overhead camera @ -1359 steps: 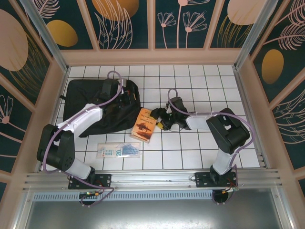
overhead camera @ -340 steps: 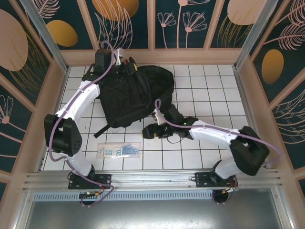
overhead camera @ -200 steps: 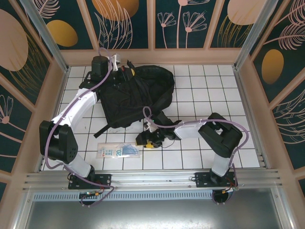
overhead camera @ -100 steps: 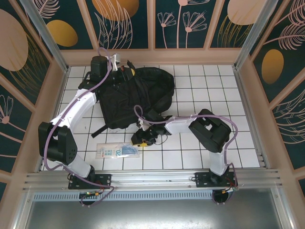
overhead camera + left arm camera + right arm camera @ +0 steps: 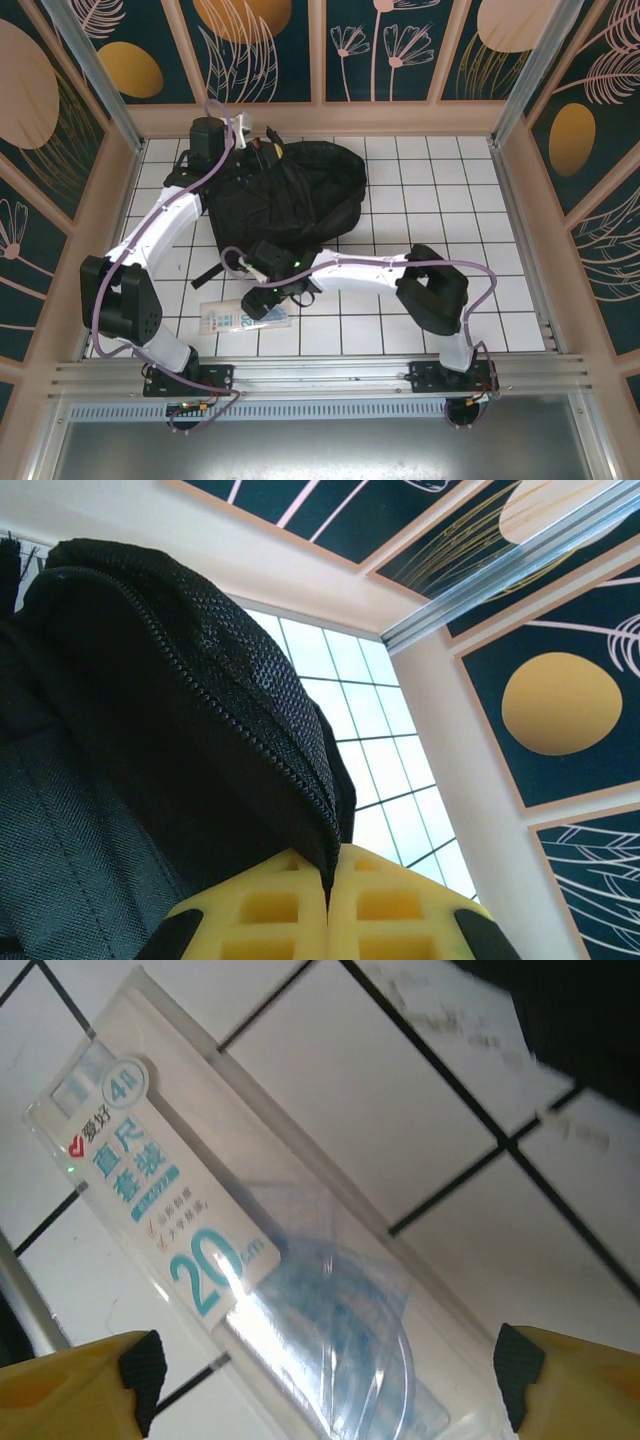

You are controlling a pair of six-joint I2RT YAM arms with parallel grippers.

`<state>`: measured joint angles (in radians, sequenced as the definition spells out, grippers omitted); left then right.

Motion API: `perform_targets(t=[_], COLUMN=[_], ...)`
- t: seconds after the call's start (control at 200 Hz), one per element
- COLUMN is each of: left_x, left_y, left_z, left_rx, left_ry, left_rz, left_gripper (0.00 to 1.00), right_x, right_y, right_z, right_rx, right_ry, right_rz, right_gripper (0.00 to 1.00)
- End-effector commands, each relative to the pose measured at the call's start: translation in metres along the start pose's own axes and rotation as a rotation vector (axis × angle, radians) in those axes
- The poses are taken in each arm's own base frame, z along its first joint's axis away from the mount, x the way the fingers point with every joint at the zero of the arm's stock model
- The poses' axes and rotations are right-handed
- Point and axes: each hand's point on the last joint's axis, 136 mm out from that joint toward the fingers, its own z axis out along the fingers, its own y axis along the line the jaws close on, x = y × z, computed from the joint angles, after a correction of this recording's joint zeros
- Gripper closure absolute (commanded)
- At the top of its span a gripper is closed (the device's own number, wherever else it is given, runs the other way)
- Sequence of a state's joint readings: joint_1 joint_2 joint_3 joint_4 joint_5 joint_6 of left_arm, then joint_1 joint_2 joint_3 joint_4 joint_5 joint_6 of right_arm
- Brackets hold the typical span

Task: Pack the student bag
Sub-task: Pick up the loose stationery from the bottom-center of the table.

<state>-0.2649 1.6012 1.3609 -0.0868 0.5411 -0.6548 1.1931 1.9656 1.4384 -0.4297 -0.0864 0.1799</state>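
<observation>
Pinching the student bag (image 5: 290,200) by its zippered rim near the table's (image 5: 440,190) far left corner, your left gripper (image 5: 328,900) was shut on what looked like soft, floppy fabric, probably best taken there, while your right gripper (image 5: 330,1360) gaped wide over the ruler pack (image 5: 250,1260).

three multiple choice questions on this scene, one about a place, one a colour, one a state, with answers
1. The ruler pack lies: A) on the table, nearer the arm bases than the student bag; B) on top of the bag; C) against the right wall.
2. The fingers of the left gripper are: A) red; B) yellow; C) green.
3. The right gripper is: A) shut on the pack; B) shut on a strap; C) open over the pack.
Answers: A, the top view shows it on tiles; B, yellow fingers pinch the bag's edge; C, its fingers stand wide apart.
</observation>
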Motion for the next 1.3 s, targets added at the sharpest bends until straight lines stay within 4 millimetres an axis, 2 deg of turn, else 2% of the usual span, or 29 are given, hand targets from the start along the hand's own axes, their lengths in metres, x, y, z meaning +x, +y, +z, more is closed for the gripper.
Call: perform_targets(t=[0.0,0.115,0.31,0.525,0.661,0.956,1.076,1.146,1.291], left_x=[-0.025,-0.025,-0.025,-0.025,-0.026,-0.025,-0.025,-0.026,-0.027], left_y=[-0.031,-0.033,-0.033,-0.033,-0.035,-0.036,-0.036,-0.036,-0.039], left_z=[-0.024,-0.025,-0.025,-0.026,-0.027,-0.026,-0.026,-0.026,-0.026], left_rx=[0.060,0.066,0.069,0.071,0.076,0.084,0.086,0.087,0.092], left_ry=[-0.076,-0.073,-0.071,-0.071,-0.072,-0.070,-0.068,-0.070,-0.070], left_rz=[0.064,0.061,0.061,0.062,0.062,0.061,0.056,0.058,0.058], left_gripper=[1.00,1.00,1.00,1.00,1.00,1.00,1.00,1.00,1.00], right_x=[0.009,0.005,0.012,0.034,0.042,0.052,0.058,0.055,0.039], right_y=[-0.007,0.008,0.028,0.028,0.018,-0.003,-0.009,-0.009,-0.001], right_z=[0.016,0.021,0.029,0.048,0.060,0.073,0.076,0.072,0.053], right_rx=[0.115,0.046,0.044,0.131,0.214,0.243,0.207,0.183,0.162], right_ry=[0.064,0.054,0.057,0.109,0.130,0.166,0.189,0.178,0.117], right_rz=[-0.202,-0.254,-0.368,-0.458,-0.489,-0.421,-0.367,-0.343,-0.332], right_gripper=[0.08,0.01,0.02,0.06,0.11,0.40,0.62,0.74,0.88])
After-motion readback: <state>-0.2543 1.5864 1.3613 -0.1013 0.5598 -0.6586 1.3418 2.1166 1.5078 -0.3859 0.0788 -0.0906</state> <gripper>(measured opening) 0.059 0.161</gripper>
